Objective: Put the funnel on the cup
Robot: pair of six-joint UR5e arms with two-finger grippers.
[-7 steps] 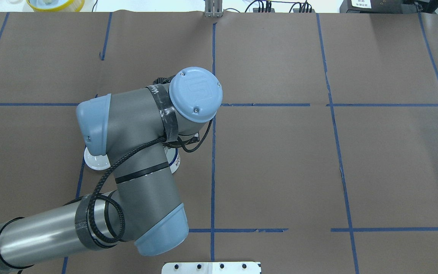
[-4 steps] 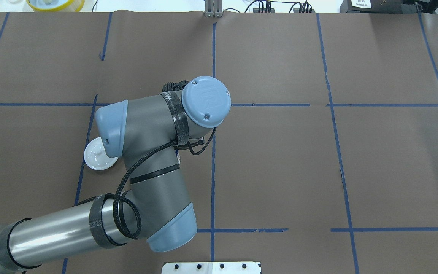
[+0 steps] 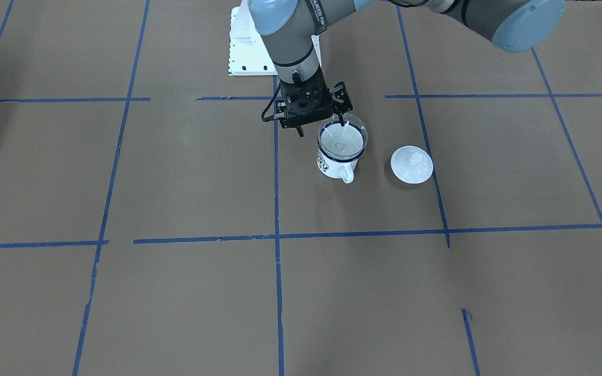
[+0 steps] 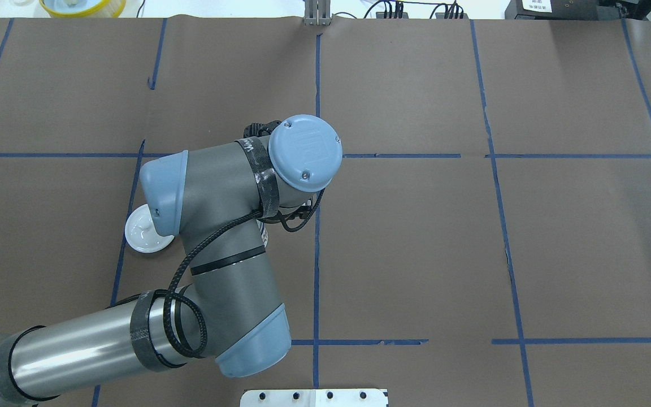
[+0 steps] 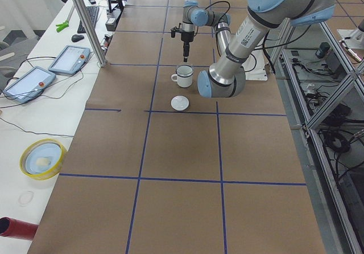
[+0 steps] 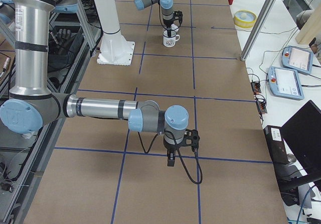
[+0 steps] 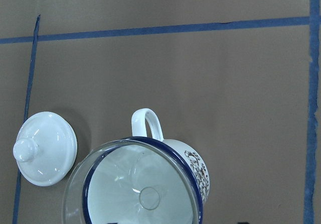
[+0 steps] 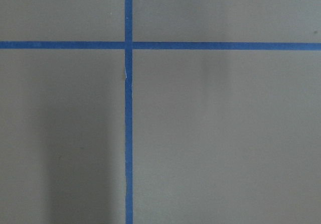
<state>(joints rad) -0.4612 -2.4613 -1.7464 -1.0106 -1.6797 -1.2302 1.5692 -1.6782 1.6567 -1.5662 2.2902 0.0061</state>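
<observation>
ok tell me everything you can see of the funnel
The funnel is clear and plastic-looking: a wide round bowl narrowing to a small central hole. It sits upright in the cup, bowl resting on the dark blue rim and overhanging it slightly on one side, stem pointing down inside. The open left gripper hangs just above it; whether a finger touches the bowl is unclear.
</observation>
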